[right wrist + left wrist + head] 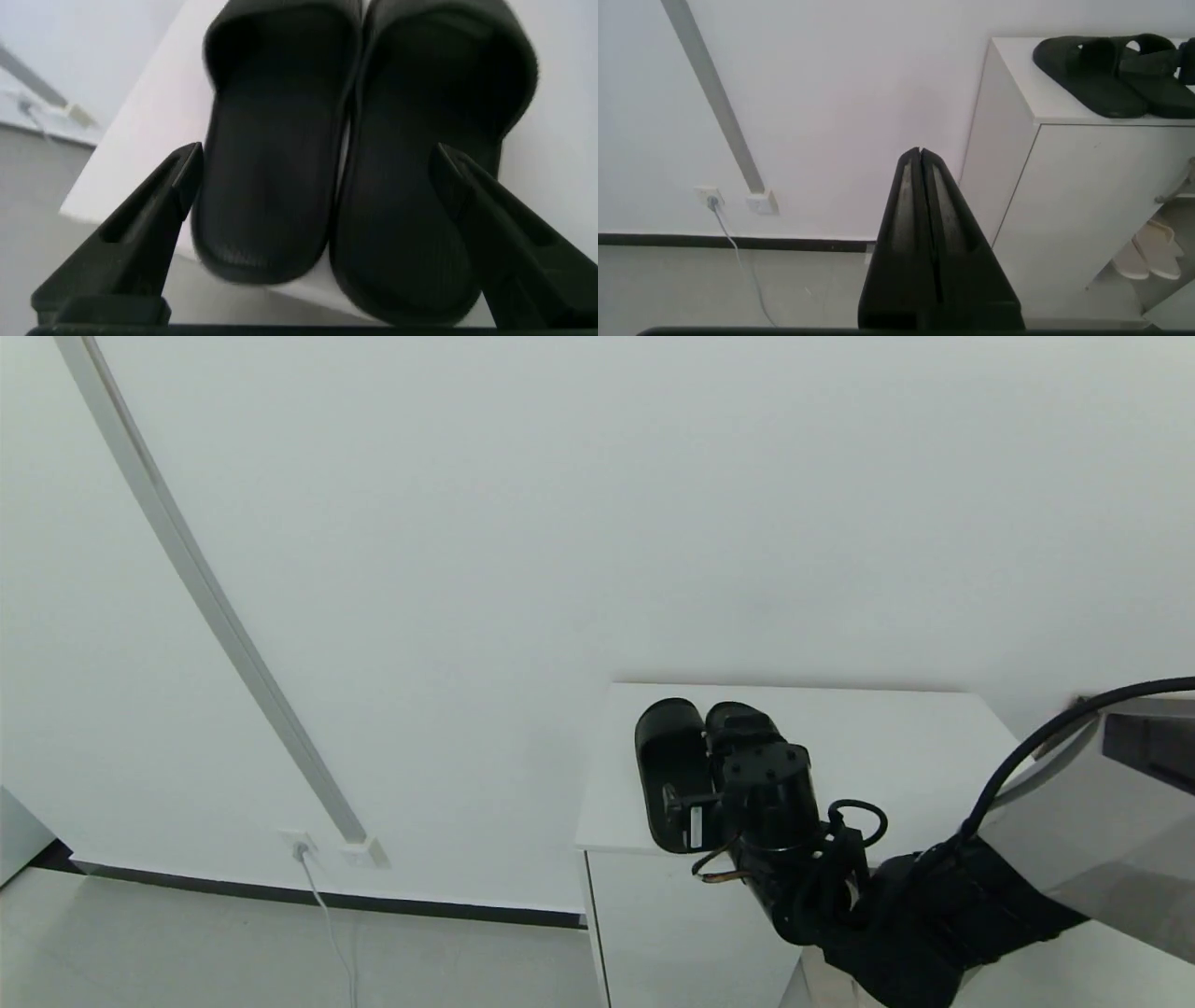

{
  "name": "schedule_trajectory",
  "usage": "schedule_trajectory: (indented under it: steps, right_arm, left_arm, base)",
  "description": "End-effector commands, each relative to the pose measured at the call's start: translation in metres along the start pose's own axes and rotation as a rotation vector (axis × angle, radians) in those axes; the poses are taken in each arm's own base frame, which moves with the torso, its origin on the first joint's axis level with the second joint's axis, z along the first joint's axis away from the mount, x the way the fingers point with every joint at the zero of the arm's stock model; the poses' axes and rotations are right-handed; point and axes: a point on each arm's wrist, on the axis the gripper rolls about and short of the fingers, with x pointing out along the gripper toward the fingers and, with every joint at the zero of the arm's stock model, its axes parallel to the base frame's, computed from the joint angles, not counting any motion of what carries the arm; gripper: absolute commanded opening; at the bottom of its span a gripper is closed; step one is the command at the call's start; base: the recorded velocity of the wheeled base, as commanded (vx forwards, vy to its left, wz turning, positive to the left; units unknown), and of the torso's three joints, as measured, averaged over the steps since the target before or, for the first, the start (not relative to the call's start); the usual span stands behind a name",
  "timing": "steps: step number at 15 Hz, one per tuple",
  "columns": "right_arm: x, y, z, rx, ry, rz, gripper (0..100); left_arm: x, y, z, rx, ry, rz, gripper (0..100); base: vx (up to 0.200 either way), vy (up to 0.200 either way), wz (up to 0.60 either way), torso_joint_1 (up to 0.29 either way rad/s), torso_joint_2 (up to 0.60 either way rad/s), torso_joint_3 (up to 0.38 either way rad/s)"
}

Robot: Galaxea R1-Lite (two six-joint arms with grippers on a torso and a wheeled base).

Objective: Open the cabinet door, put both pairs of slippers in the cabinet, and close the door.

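A pair of black slippers lies side by side on top of the white cabinet. My right gripper hovers over their near ends. In the right wrist view the right gripper is open, one finger outside each side of the black slippers, and nothing is gripped. The left gripper is shut and empty, held in the air left of the cabinet. Beyond it the cabinet's inside shows, with a pair of white slippers on a shelf and the black slippers on top.
A wall socket with a white cable sits low on the wall left of the cabinet. A slanted grey conduit runs up the wall from it. Bare floor lies to the cabinet's left.
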Motion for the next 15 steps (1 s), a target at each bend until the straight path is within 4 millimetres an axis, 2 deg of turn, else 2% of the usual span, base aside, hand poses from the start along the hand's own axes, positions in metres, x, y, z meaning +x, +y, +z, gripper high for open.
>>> schedule_trajectory:
  steps: [1, 2, 5, 10, 15]
  right_arm:
    - [0.022, -0.003, -0.002, 0.014, -0.003, -0.040, 100]
    - [0.035, -0.007, -0.009, 0.013, 0.005, -0.061, 100]
    - [0.059, -0.006, -0.016, 0.029, -0.017, -0.080, 100]
    - [0.091, -0.014, -0.012, 0.021, -0.058, -0.117, 100]
    - [0.118, -0.011, -0.005, 0.012, -0.115, -0.126, 100]
  left_arm:
    - [0.000, 0.000, 0.000, -0.001, 0.001, -0.001, 0]
    - [0.000, 0.000, 0.000, -0.001, 0.001, -0.002, 0]
    - [0.000, 0.000, 0.000, -0.001, 0.001, 0.001, 0]
    - [0.000, 0.000, 0.000, -0.001, 0.001, -0.001, 0]
    - [0.000, 0.000, 0.000, -0.001, 0.001, 0.001, 0]
  base:
    - [0.000, 0.000, 0.00, 0.000, 0.00, 0.000]
    - [0.000, 0.000, 0.00, 0.000, 0.00, 0.000]
    - [0.000, 0.000, 0.00, 0.000, 0.00, 0.000]
    - [0.000, 0.000, 0.00, 0.000, 0.00, 0.000]
    - [0.000, 0.000, 0.00, 0.000, 0.00, 0.000]
